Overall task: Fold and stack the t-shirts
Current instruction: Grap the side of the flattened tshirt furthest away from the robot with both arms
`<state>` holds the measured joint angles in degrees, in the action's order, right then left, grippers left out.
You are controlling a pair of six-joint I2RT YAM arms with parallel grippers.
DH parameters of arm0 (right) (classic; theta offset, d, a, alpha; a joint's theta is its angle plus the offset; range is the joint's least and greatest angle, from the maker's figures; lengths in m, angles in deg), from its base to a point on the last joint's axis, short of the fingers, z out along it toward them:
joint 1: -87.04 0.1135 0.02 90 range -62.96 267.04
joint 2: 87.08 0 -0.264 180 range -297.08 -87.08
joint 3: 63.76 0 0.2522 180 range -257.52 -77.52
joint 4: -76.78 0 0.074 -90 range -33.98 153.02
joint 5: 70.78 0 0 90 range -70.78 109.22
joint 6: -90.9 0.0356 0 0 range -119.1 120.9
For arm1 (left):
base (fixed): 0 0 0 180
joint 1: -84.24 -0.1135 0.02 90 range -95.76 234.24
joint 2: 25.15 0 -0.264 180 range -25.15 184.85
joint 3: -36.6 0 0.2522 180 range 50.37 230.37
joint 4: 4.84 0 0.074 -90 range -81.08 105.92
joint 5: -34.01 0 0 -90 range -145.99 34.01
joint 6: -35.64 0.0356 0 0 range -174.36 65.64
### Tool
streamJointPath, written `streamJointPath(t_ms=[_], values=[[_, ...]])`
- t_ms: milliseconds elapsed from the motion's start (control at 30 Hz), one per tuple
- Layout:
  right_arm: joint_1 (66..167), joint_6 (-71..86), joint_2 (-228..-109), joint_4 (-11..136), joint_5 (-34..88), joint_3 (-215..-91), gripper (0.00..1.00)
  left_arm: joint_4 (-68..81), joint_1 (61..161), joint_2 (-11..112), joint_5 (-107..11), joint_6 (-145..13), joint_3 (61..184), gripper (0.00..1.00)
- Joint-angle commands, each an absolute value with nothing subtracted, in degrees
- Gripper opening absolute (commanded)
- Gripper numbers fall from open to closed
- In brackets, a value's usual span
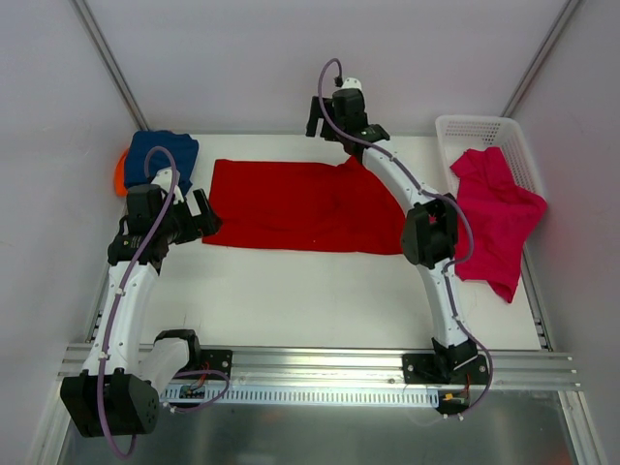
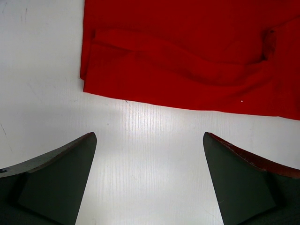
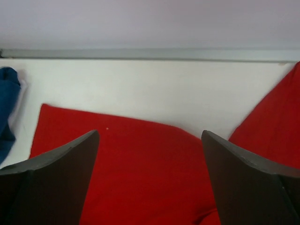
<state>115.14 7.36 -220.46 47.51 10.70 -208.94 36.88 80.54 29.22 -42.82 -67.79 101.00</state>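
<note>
1. Four shirts are in sight. The red shirt point(image 1: 295, 205) lies flat in the middle of the surface point(image 1: 320, 291). The navy shirt point(image 1: 163, 153) is bunched at the far left corner, with the orange shirt point(image 1: 120, 174) peeking out beside it. The pink shirt point(image 1: 494, 218) spills out of the basket point(image 1: 465, 126) on the right.
2. The red shirt's long axis runs left to right. Its left short edge lies just beside the left hand point(image 1: 201, 219), and its far right part sits under the right hand point(image 1: 344, 131).
3. The left hand's jaws are spread wide and hold nothing. They hover over bare surface, with the red hem just ahead of the fingertips and not touching them.
4. The right hand is also wide open and grips nothing. Red cloth lies below and between its fingers, but whether they graze it I cannot tell.
5. Each hand is nearest its own end of the shirt, so the next fold probably needs each to close on the edge closest to it.
</note>
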Motion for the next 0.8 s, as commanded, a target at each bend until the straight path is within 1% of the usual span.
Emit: streamJointPath(t_ms=[0,233,467,767], values=[[114.90,9.69,-224.71,48.16,13.15,-207.78,0.95,36.96,80.99,28.90,-41.31,-67.01,100.64,0.99],[114.99,9.60,-227.79,49.13,12.19,-206.63,0.94,36.96,80.99,28.72,-41.31,-66.93,100.64,0.99],[114.81,8.37,-227.62,48.61,8.68,-205.67,0.94,36.96,80.90,28.64,-41.22,-66.93,100.64,0.99],[112.18,9.16,-224.28,49.39,4.54,-197.50,0.94,36.96,81.08,28.64,-41.13,-66.93,100.64,0.99]])
